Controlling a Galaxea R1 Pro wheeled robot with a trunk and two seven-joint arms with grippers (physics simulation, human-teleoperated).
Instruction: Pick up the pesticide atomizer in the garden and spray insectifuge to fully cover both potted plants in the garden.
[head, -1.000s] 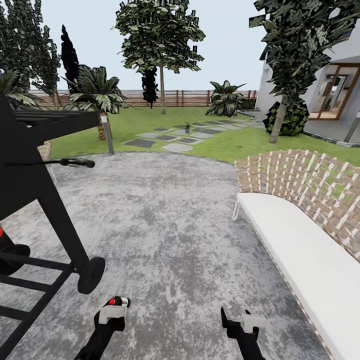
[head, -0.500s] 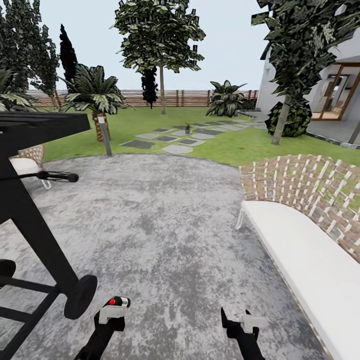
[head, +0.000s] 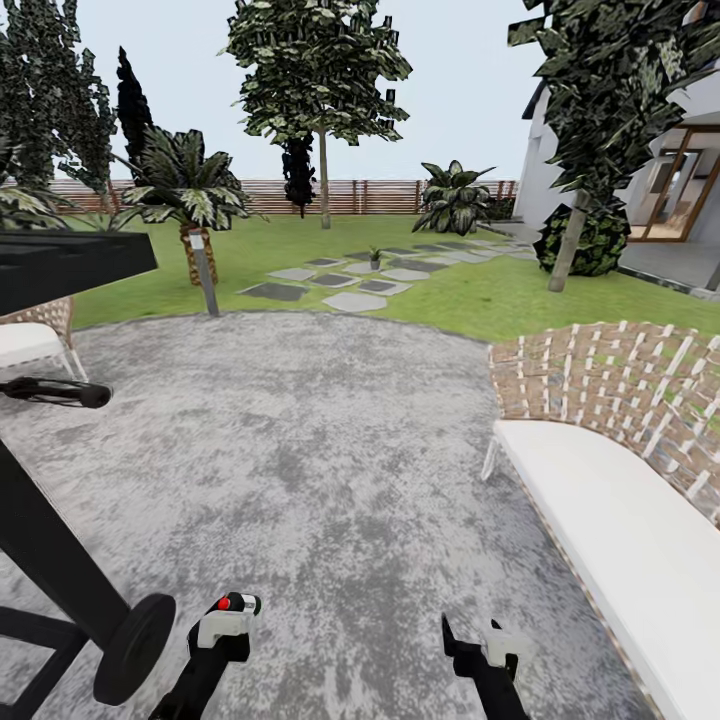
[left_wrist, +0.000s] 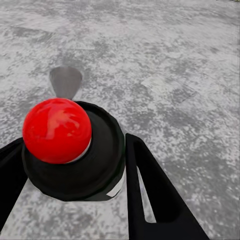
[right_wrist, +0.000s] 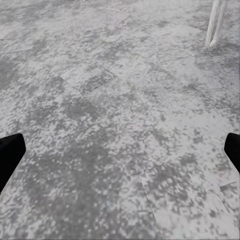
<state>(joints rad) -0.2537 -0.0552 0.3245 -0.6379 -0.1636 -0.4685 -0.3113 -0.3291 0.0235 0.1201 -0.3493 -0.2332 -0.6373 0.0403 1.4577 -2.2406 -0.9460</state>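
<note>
Both grippers ride low at the bottom of the frame while you drive. Your left gripper (head: 226, 622) is clamped on a black cylinder with a red ball top (left_wrist: 56, 130), its dark fingers (left_wrist: 150, 192) pressed against the sides; I cannot tell whether that is the pesticide atomizer. Your right gripper (head: 470, 640) carries nothing, fingers spread wide over the mottled grey round patio (head: 320, 440). Ahead the paving is open; a black wheeled frame (head: 60, 570) crowds the lower left, a white-cushioned wicker bench (head: 610, 520) the right. One small potted plant (head: 374, 257) sits among the flat stepping stones (head: 350, 298), upper centre.
</note>
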